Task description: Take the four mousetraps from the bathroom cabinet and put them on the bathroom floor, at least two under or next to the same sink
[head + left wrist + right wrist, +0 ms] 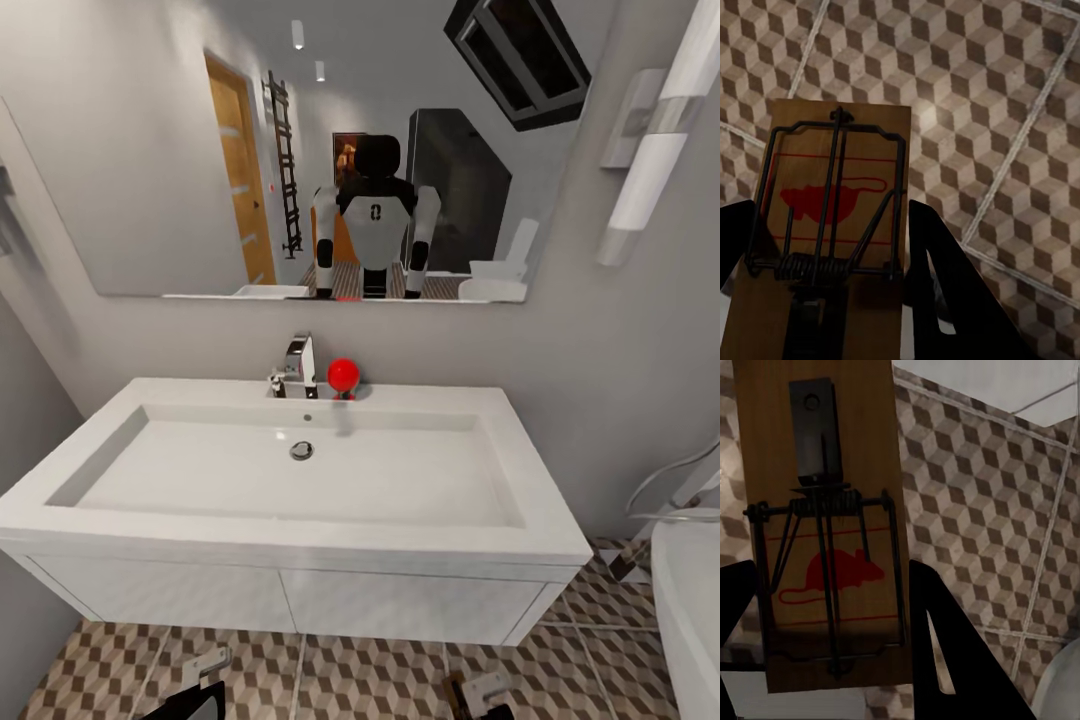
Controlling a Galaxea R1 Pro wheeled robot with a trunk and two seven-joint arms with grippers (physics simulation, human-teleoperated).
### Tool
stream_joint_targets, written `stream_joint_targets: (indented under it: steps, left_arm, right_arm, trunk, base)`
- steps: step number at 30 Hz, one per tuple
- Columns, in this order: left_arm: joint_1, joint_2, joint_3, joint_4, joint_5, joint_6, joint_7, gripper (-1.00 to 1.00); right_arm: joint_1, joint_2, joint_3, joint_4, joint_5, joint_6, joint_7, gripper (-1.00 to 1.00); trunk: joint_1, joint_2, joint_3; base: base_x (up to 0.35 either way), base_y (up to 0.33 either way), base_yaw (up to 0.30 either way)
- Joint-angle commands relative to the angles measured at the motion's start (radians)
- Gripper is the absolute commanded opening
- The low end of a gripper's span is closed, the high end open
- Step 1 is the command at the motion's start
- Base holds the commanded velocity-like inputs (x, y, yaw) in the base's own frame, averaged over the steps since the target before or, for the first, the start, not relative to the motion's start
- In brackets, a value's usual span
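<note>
In the left wrist view a tan mousetrap [832, 210] with a red mouse print and dark wire lies between the dark fingers [945, 277] of my left gripper [825, 255], which is shut on it above the cube-patterned bathroom floor [990, 97]. My right gripper [825, 622] is shut on a second mousetrap [825, 510] over the same tiles. In the head view both grippers, left [200, 682] and right [483, 692], hang low in front of the white bathroom sink [300, 535] with its chrome faucet [298, 365]. The cabinet and the other mousetraps are out of view.
The white vanity [300, 600] under the basin stands close ahead. A red ball-shaped item [343, 375] sits beside the faucet. A white bathtub [690, 610] borders the right side. The mirror [150, 200] above reflects the robot. Walls close in on the left.
</note>
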Motion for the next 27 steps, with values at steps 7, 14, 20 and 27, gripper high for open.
stream_joint_targets:
  steps: [7, 14, 20, 27]
  left_arm:
    - [0.0, -0.001, -0.008, -0.003, 0.002, 0.008, -0.022, -1.0]
    - [0.0, -0.001, -0.009, -0.002, 0.0, 0.008, -0.055, -1.0]
    - [0.0, -0.001, -0.009, -0.001, 0.0, 0.008, -0.056, -1.0]
    - [0.0, -0.001, -0.009, -0.001, 0.0, 0.008, -0.056, -1.0]
  right_arm:
    - [-0.001, -0.001, -0.001, 0.0, 0.004, -0.029, -0.003, -1.0]
    - [0.001, -0.004, 0.001, 0.001, 0.006, -0.095, 0.001, -1.0]
    - [0.001, -0.006, 0.002, 0.003, 0.005, -0.1, 0.002, -1.0]
    - [0.002, -0.006, 0.002, 0.004, 0.006, -0.124, 0.044, -1.0]
  trunk:
    - [0.027, -0.05, -0.023]
    - [0.054, -0.099, -0.045]
    - [0.077, -0.141, -0.064]
    - [0.104, -0.19, -0.086]
  base:
    - [0.0, 0.0, 0.0]
    - [0.0, 0.0, 0.0]
    - [0.0, 0.0, 0.0]
    - [0.0, 0.0, 0.0]
